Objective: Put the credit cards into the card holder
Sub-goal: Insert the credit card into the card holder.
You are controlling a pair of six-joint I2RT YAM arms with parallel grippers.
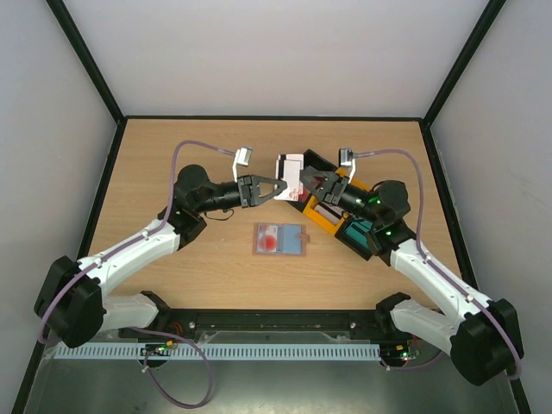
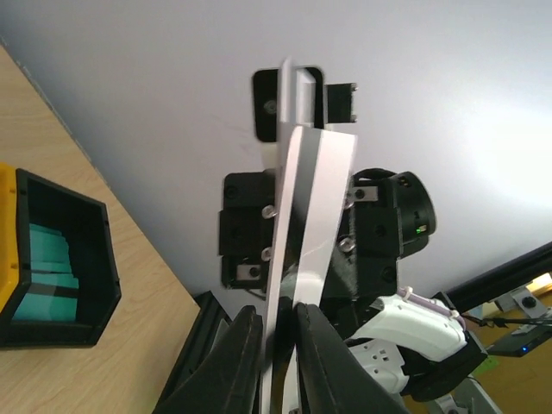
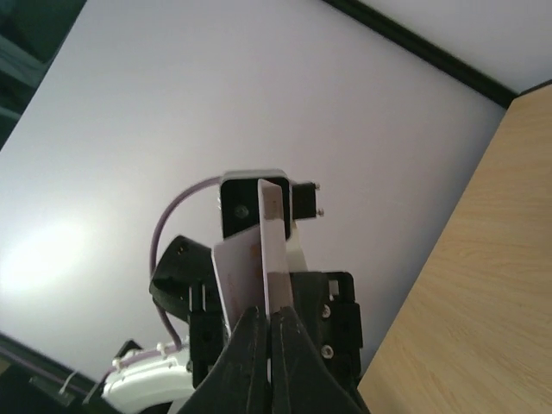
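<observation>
While both arms meet above the far half of the tabletop (image 1: 155, 164), two overlapping credit cards are held roughly flat between them, clear of the surface. The right end effector (image 3: 269, 321) is closed tight on one edge of them, with no gap showing between the fingers. The left end effector (image 2: 278, 336) has its fingers close against either face of the opposite edge. They merely flank the cards rather than pinch them. The card holder (image 1: 280, 240) lies flat on the tabletop nearer the bases, well apart from the cards and untouched. Teal cards (image 2: 43, 259) sit in the black tray (image 2: 90, 259) on the right.

Risks noted:
1. The right hold is a narrow bite at the cards' edge. A thin, slick card may pivot or slip out if either arm draws away at an angle.
2. If both sides grip while one arm moves, the cards will likely bend or be wrenched askew.
3. A skewed card would meet the holder's slot corner-first, and the unrestrained holder would probably slide rather than accept it.
4. A dropped card lying flat would be hard to pick up again.
</observation>
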